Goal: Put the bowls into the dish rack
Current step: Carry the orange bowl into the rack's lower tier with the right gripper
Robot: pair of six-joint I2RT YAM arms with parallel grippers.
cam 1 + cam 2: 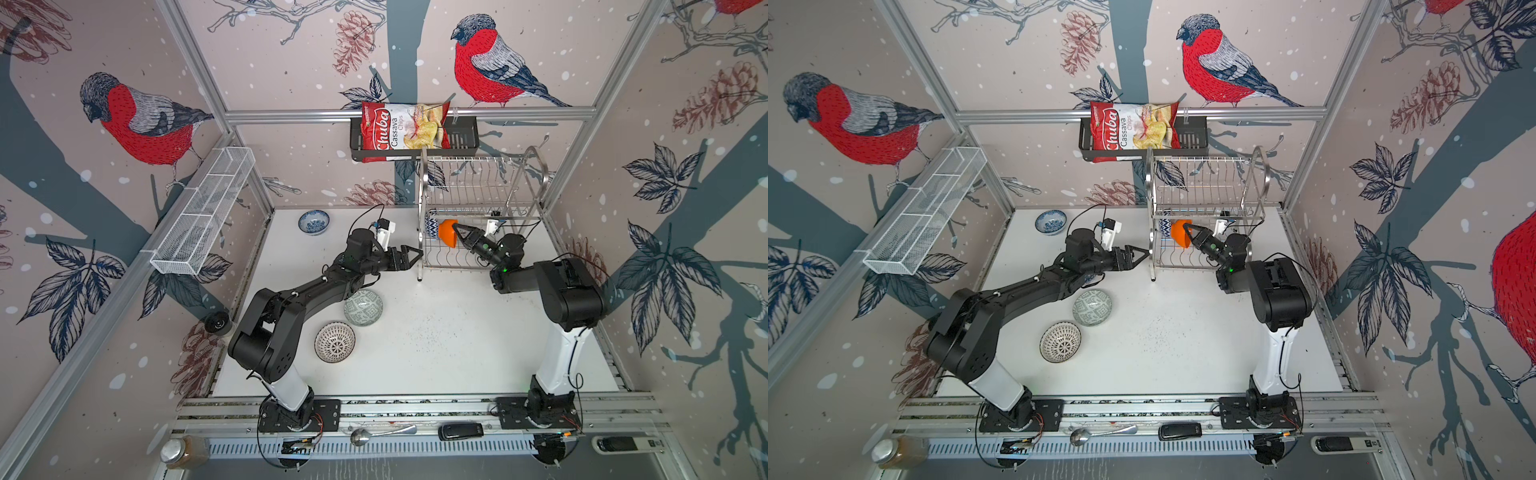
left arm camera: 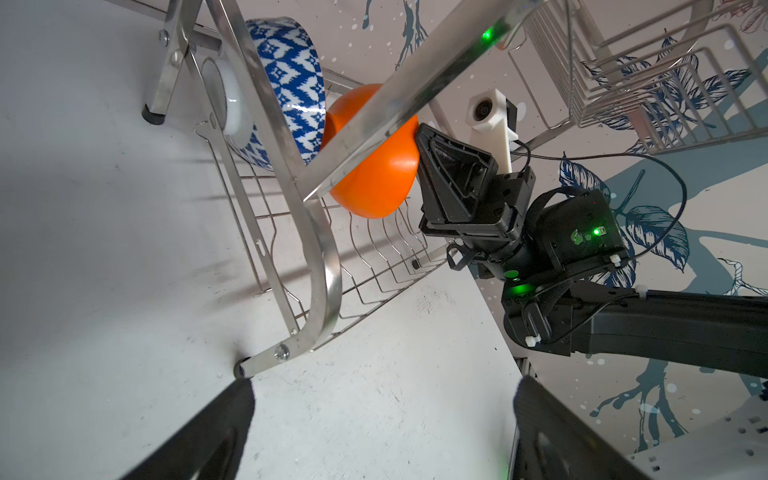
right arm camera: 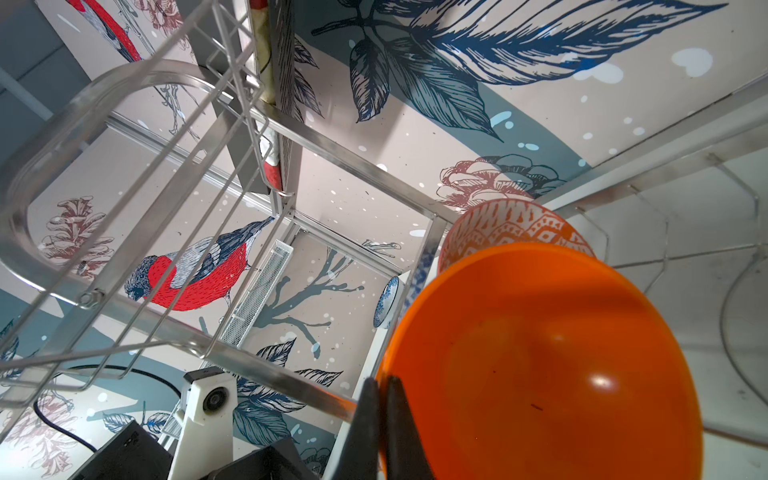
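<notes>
- The right end effector [image 1: 455,226] reaches into the lower tier of the dish rack [image 1: 423,187] from the right. Its fingers are pinched together on the rim of the orange bowl [image 1: 446,232].
- The orange bowl stands on edge with its hollow facing right, toward the arm that holds it; the right wrist view shows this plainly [image 3: 540,353]. I cannot tell whether it rests on the shelf wires or hangs just above them.
- Just to its left, at the left end of the same tier, a blue-patterned bowl [image 2: 291,83] stands on edge in the wires. Its foot is turned left, toward the rack's tube frame.
- The left end effector [image 1: 415,258] hovers just beside the rack's near-left leg, fingers spread wide apart and holding nothing.
- Three bowls sit upright on the white surface [image 1: 436,340]:
  - a flowered bowl [image 1: 313,221] is in the far left corner;
  - a grey-green bowl [image 1: 363,307] is close by the left arm;
  - a dotted bowl [image 1: 335,342] is a little nearer and to the left of the grey-green one.
- On the far wall above the rack, a chip bag [image 1: 405,126] lies in a black basket [image 1: 463,141].
- A white mesh basket [image 1: 203,212] hangs along the left wall.
</notes>
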